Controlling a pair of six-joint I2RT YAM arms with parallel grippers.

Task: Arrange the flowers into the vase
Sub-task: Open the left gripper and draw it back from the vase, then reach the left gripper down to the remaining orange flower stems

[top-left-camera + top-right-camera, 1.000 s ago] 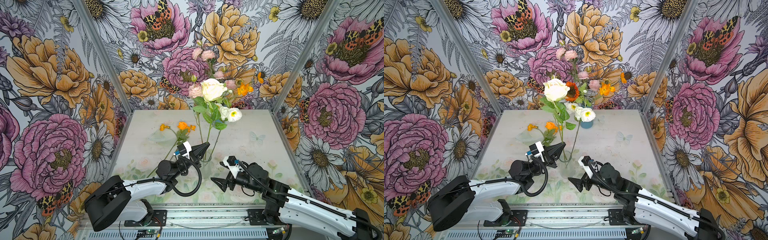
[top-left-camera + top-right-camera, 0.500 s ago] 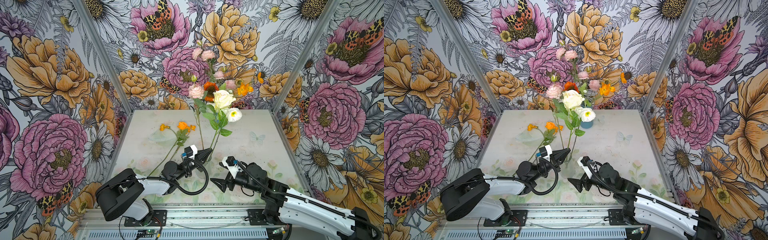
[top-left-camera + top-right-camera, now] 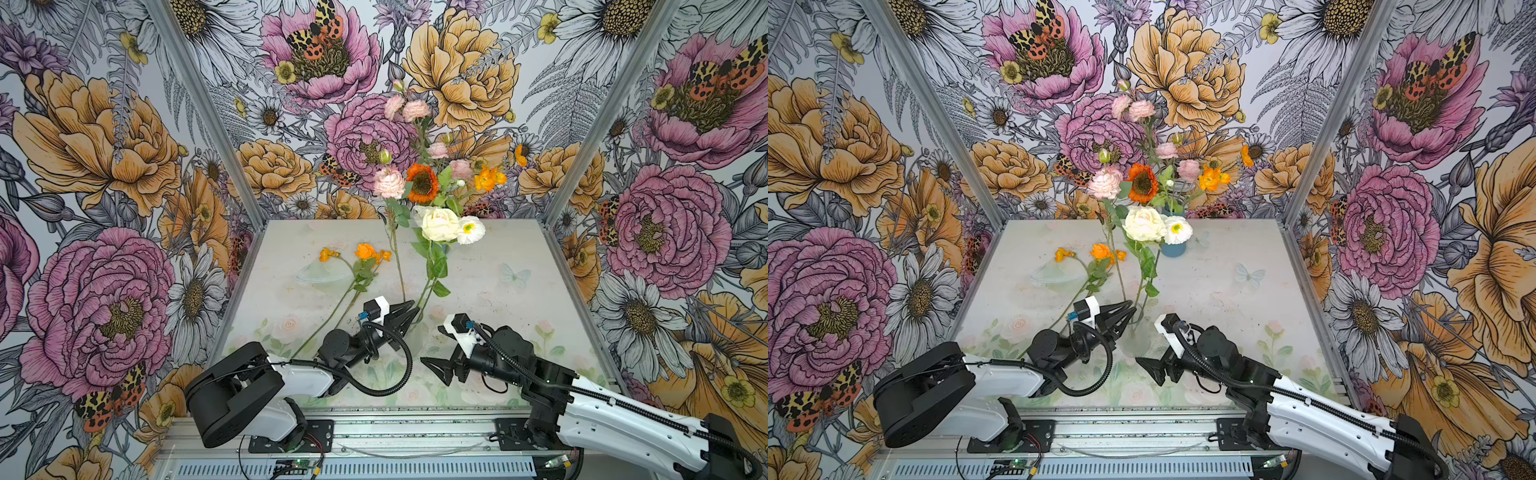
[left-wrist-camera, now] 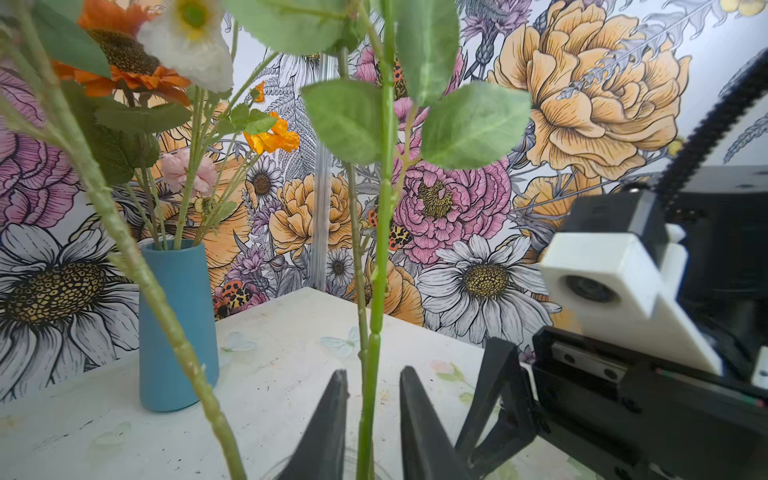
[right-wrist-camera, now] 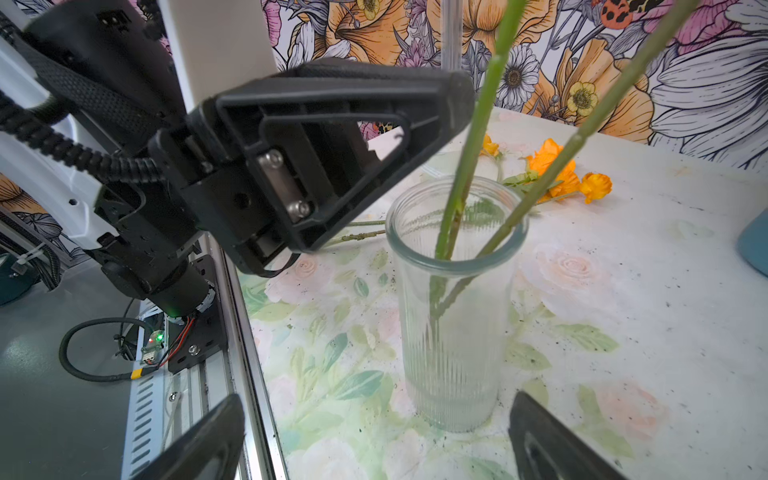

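Left fingers (image 4: 328, 424) stood loose around the rose stem (image 4: 368, 395) in the vase (image 5: 453, 332); right fingers (image 5: 548, 440) gaped empty. Next, likely: orange flowers (image 3: 365, 251).

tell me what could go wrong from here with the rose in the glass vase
1. The left pincer stands open around the rose stem. If it pulls back, it could snag the stem or a leaf and drag it out of the glass vase.
2. The rose is a big head on a leaning stem, so the glass vase might tip.
3. The open right pincer sits close to the glass vase and could knock it.
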